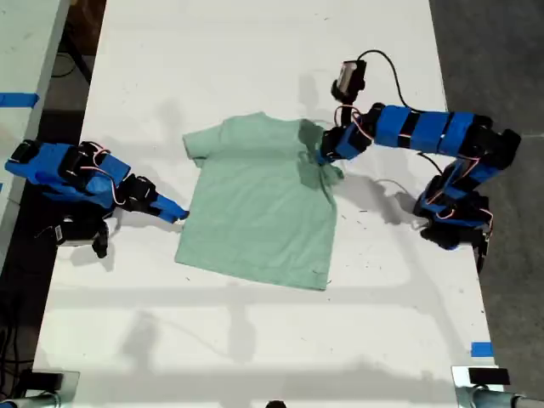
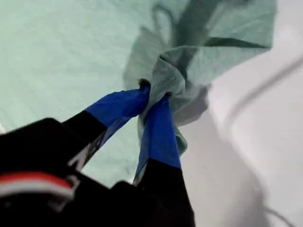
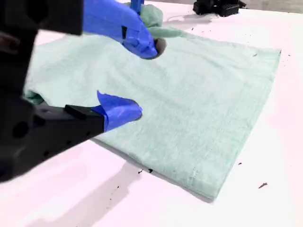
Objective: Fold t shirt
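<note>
first pincer (image 2: 154, 92) clamped, second pincer (image 3: 137, 80) agape

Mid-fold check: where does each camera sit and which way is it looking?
Exterior view: overhead, looking down at the white table, both blue arms and the pale mint-green cloth t shirt.
First wrist view: on my first gripper, looking along jaws pinching a bunched sleeve.
Second wrist view: on my second gripper, open at the shirt's edge.
All share the shirt.
</note>
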### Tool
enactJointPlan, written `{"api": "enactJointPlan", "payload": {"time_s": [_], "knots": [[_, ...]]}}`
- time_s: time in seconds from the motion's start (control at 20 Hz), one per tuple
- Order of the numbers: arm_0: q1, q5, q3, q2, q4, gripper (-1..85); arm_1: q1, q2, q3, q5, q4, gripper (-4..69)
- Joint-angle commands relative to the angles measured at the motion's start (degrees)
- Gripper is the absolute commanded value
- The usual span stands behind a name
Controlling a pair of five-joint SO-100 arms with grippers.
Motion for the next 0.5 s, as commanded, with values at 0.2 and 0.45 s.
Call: {"api": "enactJointPlan", "payload": {"time_s": [0.2,0.45], "knots": [[0.35,0.35,-0.09,0.35,0.00,17.7,-14.41,-18.90,-23.20,0.09,-3.52,-1.5],[0.35,0.35,-0.09,0.35,0.00,17.7,-13.71,-26.46,-36.12,1.41,10.72,24.2]]}}
